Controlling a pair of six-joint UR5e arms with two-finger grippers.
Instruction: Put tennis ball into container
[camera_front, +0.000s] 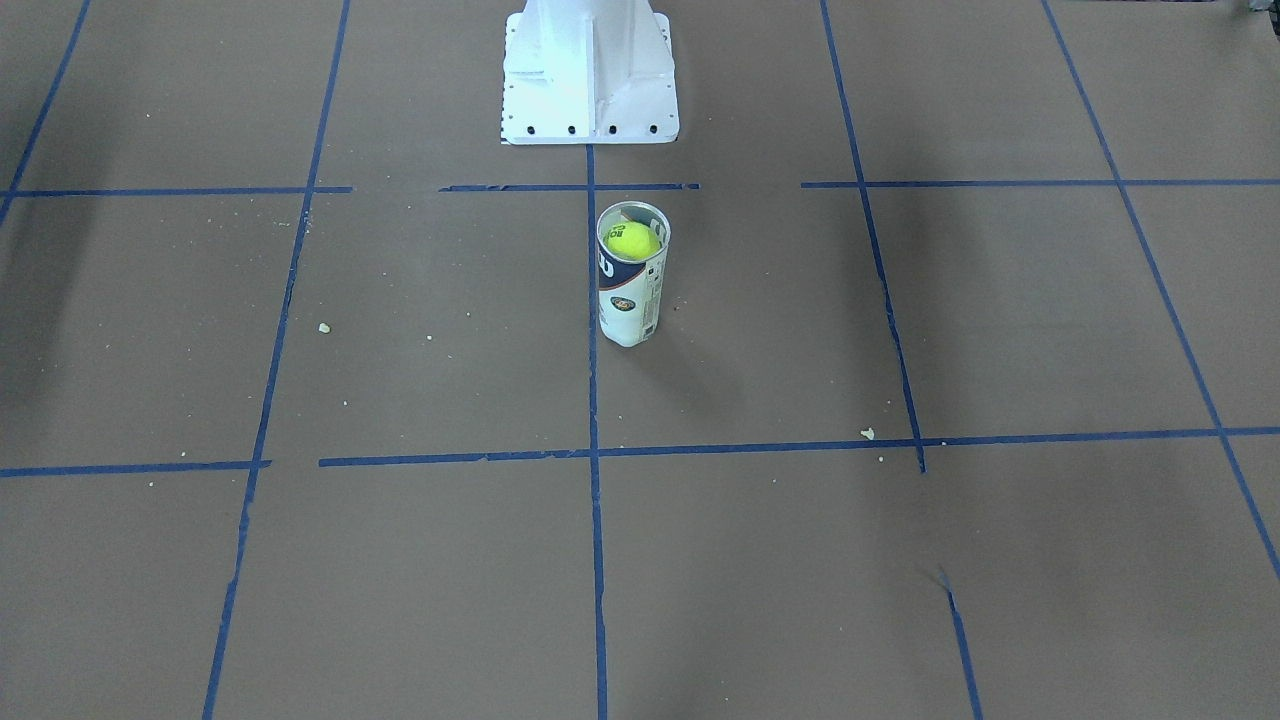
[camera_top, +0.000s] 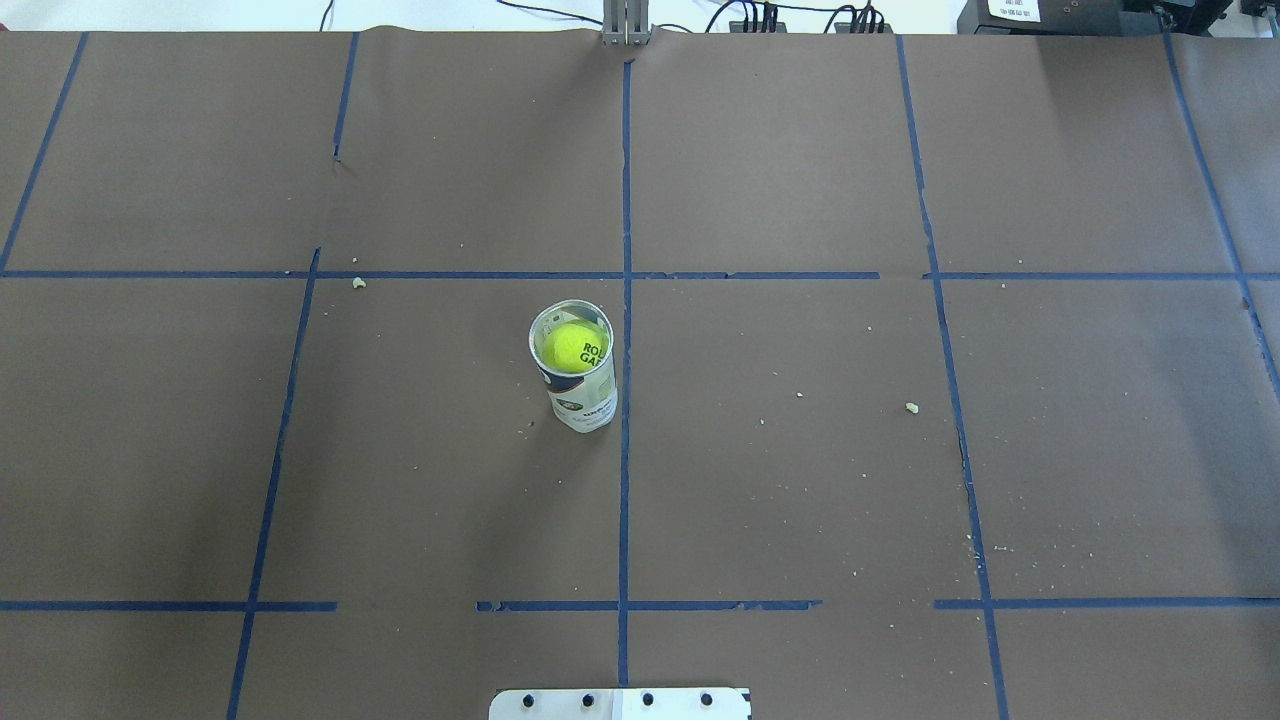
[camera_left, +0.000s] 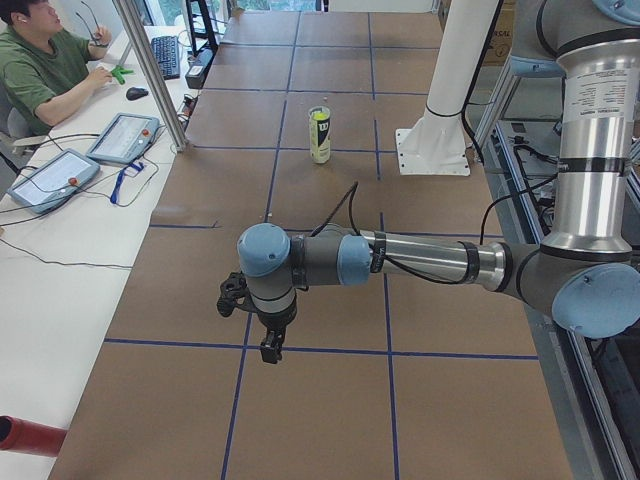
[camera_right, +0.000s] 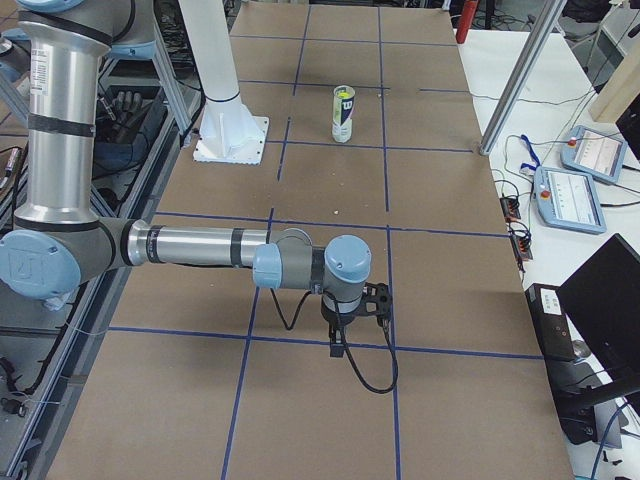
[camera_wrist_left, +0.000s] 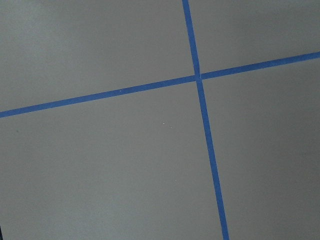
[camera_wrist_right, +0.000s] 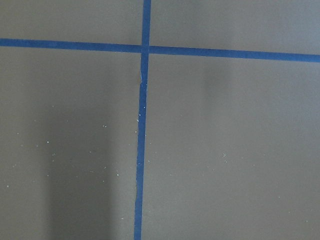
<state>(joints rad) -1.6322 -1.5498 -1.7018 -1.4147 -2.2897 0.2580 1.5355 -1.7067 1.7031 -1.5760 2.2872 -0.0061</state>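
Note:
The clear container (camera_top: 578, 380) with its white and navy label stands upright near the table's middle, beside the central blue tape line. The yellow-green tennis ball (camera_top: 572, 347) with dark lettering sits inside it, just below the rim; the front-facing view also shows the tennis ball (camera_front: 633, 240) in the container (camera_front: 631, 295). My left gripper (camera_left: 270, 347) hangs well above the table's left end, far from the container (camera_left: 319, 135). My right gripper (camera_right: 338, 346) hangs likewise over the right end. I cannot tell whether either is open or shut. Both wrist views show only brown paper and tape.
The white metal pedestal (camera_front: 588, 75) stands at the robot's side of the table, behind the container. Blue tape lines (camera_top: 626, 450) grid the brown paper. An operator (camera_left: 40, 75) sits at a side desk with tablets (camera_left: 122, 136).

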